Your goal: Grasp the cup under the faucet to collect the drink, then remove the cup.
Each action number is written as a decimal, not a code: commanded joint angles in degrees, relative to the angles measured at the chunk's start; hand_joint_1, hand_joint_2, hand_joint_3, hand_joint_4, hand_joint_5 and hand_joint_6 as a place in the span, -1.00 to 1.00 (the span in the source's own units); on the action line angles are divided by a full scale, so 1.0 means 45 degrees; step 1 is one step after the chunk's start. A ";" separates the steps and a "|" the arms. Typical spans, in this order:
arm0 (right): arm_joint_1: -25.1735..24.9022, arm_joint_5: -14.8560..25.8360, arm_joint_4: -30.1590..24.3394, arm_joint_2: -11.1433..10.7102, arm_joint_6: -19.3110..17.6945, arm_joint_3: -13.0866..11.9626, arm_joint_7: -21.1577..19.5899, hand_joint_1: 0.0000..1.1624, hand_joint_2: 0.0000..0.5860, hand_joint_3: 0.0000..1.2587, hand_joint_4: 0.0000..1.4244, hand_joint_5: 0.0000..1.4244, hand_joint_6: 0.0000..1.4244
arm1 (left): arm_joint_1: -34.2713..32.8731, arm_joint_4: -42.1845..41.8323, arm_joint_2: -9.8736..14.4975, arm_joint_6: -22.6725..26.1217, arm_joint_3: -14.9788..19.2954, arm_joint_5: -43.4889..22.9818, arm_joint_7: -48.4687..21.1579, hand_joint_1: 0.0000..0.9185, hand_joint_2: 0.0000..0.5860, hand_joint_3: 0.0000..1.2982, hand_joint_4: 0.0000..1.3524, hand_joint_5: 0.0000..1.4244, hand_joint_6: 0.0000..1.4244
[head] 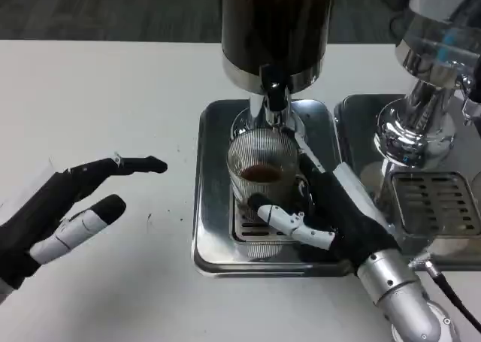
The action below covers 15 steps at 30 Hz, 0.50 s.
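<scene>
head view of the filling step: the right hand is wrapping its fingers around the cup, shifting it slightly left on the drip tray directly under the faucet. a shallow layer of dark drink is sitting in the bottom of the cup, so collecting appears to be under way and removal is not yet due. the next move probably calls for holding the cup upright until it is fuller, then drawing it level toward the robot, clear of the tray's raised rim. the cup is ribbed clear glass, round and straight-sided; the tray is brushed metal with rounded corners and a slotted grate; the dispenser above is a dark cylinder with a chrome collar. the left hand is hovering over the white table, fingers spread, holding nothing.
</scene>
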 commanded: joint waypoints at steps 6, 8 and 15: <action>-0.0025 -0.0422 -0.0101 0.0153 0.0064 0.0310 -0.0337 -0.13 -0.29 -1.00 -1.00 -1.00 -1.00 | 0.0092 -0.0116 0.0089 0.0267 -0.0076 -0.0067 -0.0172 -1.00 -0.57 -0.40 -0.58 -0.69 -0.74; 0.0015 -0.0619 -0.0215 0.0208 0.0232 0.0386 -0.0503 -0.13 -0.29 -1.00 -1.00 -1.00 -1.00 | 0.0122 -0.0134 0.0108 0.0300 -0.0050 -0.0068 -0.0158 -1.00 -0.56 -0.40 -0.58 -0.69 -0.73; 0.0007 -0.1068 -0.0478 0.0467 0.0700 0.0577 -0.0927 -0.13 -0.29 -1.00 -1.00 -1.00 -1.00 | 0.0217 -0.0196 0.0166 0.0373 0.0018 -0.0104 -0.0154 -1.00 -0.55 -0.40 -0.58 -0.69 -0.72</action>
